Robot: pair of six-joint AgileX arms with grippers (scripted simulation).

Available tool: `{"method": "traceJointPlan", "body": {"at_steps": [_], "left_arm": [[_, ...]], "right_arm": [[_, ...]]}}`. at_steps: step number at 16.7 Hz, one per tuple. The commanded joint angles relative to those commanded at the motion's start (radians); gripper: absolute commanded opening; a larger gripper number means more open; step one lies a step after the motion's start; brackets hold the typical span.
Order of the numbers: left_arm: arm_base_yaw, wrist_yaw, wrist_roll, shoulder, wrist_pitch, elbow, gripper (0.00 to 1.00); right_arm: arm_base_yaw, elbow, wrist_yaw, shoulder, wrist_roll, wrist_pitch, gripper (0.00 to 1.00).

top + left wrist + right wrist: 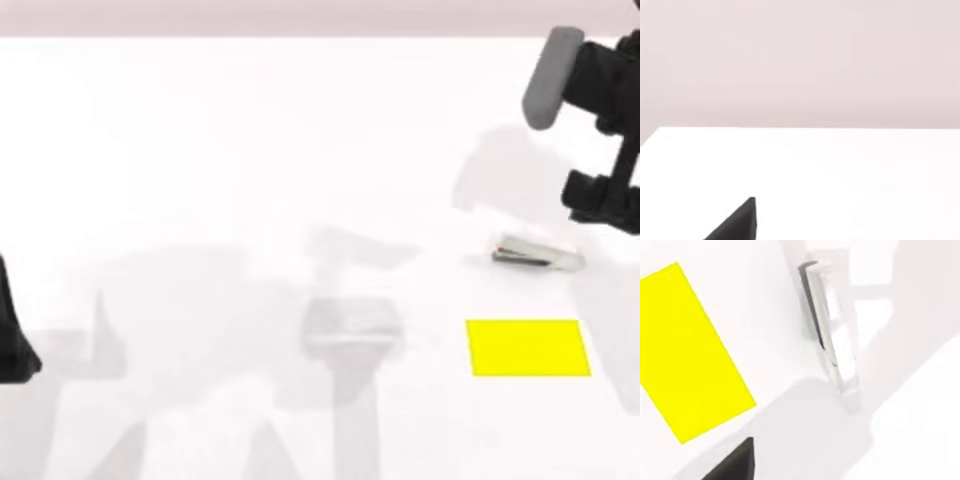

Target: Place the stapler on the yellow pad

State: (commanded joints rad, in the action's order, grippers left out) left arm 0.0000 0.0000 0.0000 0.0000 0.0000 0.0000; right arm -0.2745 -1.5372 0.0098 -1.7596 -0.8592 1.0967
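Right gripper point(603, 196) hangs above the worktop point(250, 150) at the top view's right edge, nearest the overhead camera, its dark body partly cut off by the frame; I cannot tell from any view whether its fingers are spread or closed, and nothing is seen held in them. Only a dark wedge of it shows in the right wrist view, which looks down on both task things, so the arm seems posed to survey and line up on them before descending. Just beyond it, toward the middle of the worktop, the stapler point(537, 256) lies flat on the white surface with its long axis running roughly left to right in the top view, a darker strip along one long side and a tiny red mark at its left end. It is untouched and free on all sides, which should leave room for fingers to close across its narrow width. Farther toward the near edge sits the yellow pad point(528, 348), near the stapler but clearly apart from it, with bare worktop between; its long side runs about parallel to the stapler, so little turning should be needed. Placement is not yet begun. Left gripper point(15, 335) is parked at the far left edge, well away from both things.
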Motion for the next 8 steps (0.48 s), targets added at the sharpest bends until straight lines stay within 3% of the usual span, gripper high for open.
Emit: {"method": "traceJointPlan", "body": {"at_steps": [8], "left_arm": [[0.000,0.000,0.000,0.000,0.000,0.000,1.00]], "right_arm": [[-0.070,-0.406,-0.006,-0.399,-0.213,0.251,1.00]]}}
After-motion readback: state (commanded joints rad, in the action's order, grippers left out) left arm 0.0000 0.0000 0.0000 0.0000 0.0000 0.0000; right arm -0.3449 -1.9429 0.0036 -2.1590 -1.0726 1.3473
